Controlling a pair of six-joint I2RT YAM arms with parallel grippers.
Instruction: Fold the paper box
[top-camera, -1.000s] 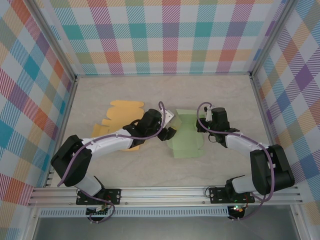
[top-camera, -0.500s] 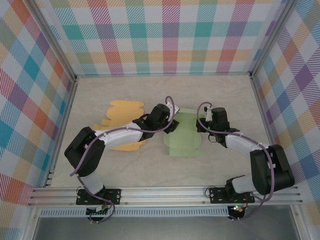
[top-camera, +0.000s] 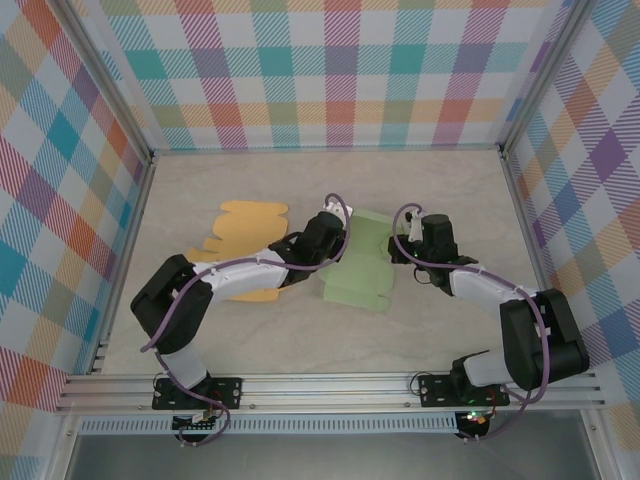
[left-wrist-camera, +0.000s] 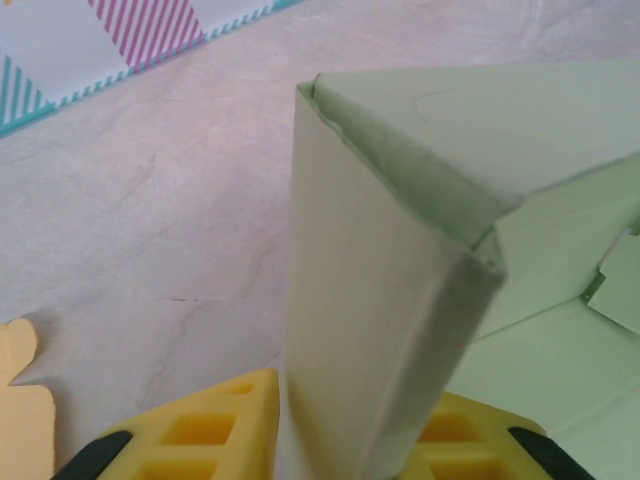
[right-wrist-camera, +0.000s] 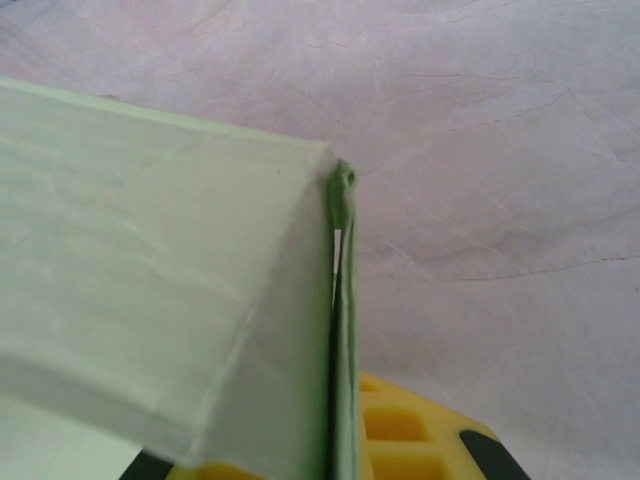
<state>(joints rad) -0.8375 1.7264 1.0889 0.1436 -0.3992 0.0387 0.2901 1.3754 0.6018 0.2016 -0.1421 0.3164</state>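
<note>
The pale green paper box (top-camera: 362, 270) lies part-folded in the middle of the table. My left gripper (top-camera: 340, 246) is at its left side. In the left wrist view, the yellow fingers (left-wrist-camera: 200, 432) stand on both sides of an upright double-layered wall of the box (left-wrist-camera: 380, 300), but this gripper (left-wrist-camera: 340, 455) is still part open. My right gripper (top-camera: 399, 251) is at the box's right side. In the right wrist view it (right-wrist-camera: 335, 455) is shut on a thin raised wall of the box (right-wrist-camera: 344, 330), with one yellow finger (right-wrist-camera: 420, 440) showing beside the paper.
A flat orange paper cut-out (top-camera: 243, 235) lies left of the green box, partly under my left arm. Checked walls (top-camera: 330, 70) close the table at the back and both sides. Bare table (top-camera: 300, 340) lies in front of the box.
My left gripper moved toward the back of the table and farther onto the box's left wall and partly closed around it. The box's near part shifted slightly left. The right arm stayed put.
</note>
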